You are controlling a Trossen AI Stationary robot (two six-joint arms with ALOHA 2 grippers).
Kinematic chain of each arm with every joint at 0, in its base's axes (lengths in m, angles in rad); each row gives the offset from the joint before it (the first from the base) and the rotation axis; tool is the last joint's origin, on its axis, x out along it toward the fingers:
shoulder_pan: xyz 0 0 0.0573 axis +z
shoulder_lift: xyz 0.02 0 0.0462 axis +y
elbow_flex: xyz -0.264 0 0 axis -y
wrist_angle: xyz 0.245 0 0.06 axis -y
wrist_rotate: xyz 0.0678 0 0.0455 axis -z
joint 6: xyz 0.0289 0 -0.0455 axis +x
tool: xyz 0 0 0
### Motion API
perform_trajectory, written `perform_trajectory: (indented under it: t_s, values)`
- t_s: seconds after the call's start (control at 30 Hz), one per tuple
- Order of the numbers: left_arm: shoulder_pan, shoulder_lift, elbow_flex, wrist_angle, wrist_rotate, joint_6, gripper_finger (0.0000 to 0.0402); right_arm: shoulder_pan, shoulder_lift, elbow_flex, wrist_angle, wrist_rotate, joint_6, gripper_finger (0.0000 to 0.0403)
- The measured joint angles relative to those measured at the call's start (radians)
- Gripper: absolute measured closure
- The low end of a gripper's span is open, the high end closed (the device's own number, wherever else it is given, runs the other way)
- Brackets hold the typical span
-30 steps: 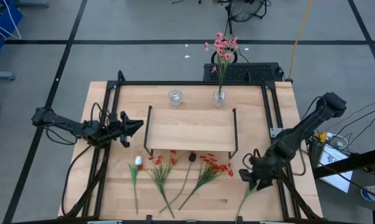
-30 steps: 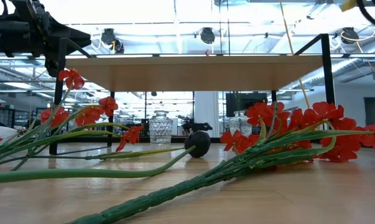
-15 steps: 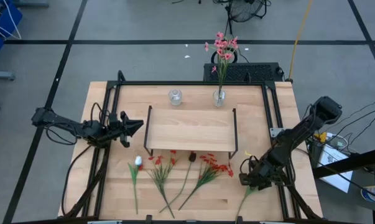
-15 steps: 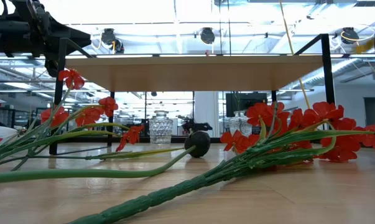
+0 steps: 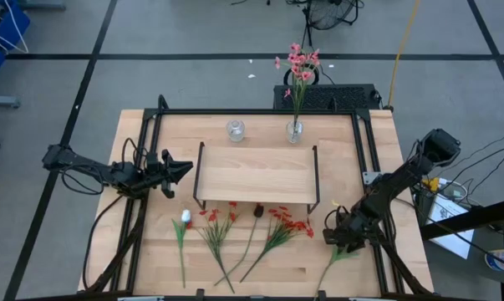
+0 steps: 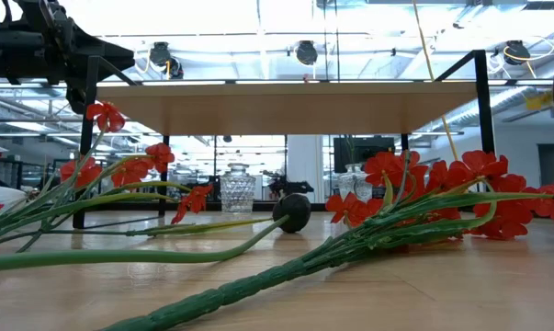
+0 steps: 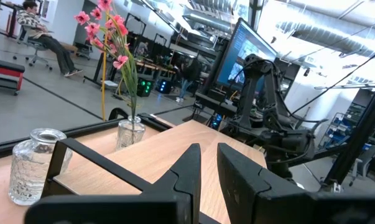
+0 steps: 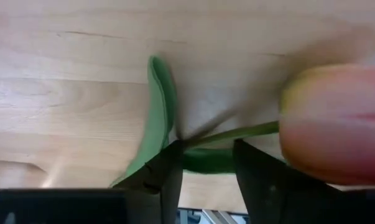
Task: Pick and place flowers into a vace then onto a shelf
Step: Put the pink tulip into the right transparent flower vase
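Right pincer (image 5: 338,237) low over the desk (image 5: 377,134) at the near right, right of the shelf (image 5: 256,174), a bit lower than a second ago. In the right wrist view its fingers (image 8: 165,177) stand apart, one on each side of a tulip stem (image 8: 227,134), with the pink-yellow tulip bud (image 8: 333,121) just beside one fingertip and a green leaf (image 8: 157,109) flat on the wood. Stem lies between the fingers; contact unclear, not clamped. From above the tulip's stem (image 5: 328,272) trails from the pincer toward the near edge, same place as before.

Left pincer (image 5: 183,169) hovers left of the shelf, level with its left frame, no change from earlier frames. Fingers (image 7: 190,168) almost together, a thin gap, nothing between them.

Flowers (image 5: 235,230) lie in a row on the desk in front of the shelf: white bud stem (image 5: 185,219) on the left, red-blossom stems (image 5: 289,224), dark bud (image 5: 257,211) in the middle. None moved. Low view: the same red blossoms (image 6: 414,179) and dark bud (image 6: 293,211) on the wood, shelf board (image 6: 286,106) overhead.

Behind the shelf an empty glass vase (image 5: 235,130) and a second vase (image 5: 295,130) holding pink flowers (image 5: 298,65), both as before. Shelf top bare.
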Motion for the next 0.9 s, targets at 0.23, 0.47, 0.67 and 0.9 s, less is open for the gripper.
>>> perform_trajectory:
  t_s: [0.23,0.47,0.67,0.9]
  values:
    - [0.0,0.0,0.0,0.0,0.0,0.0,0.0344,-0.025,0.0,-0.041,0.031,0.022,-0.019,0.0352]
    - [0.0,0.0,0.0,0.0,0.0,0.0,0.0344,-0.012,-0.016,-0.041,0.055,0.049,-0.044,0.0395]
    - [0.0,0.0,0.0,0.0,0.0,0.0,0.0344,0.021,-0.081,-0.024,0.024,0.156,-0.025,0.0402]
    - [0.0,0.0,0.0,0.0,0.0,0.0,0.0344,0.029,-0.154,0.063,-0.188,0.236,-0.03,0.0403]
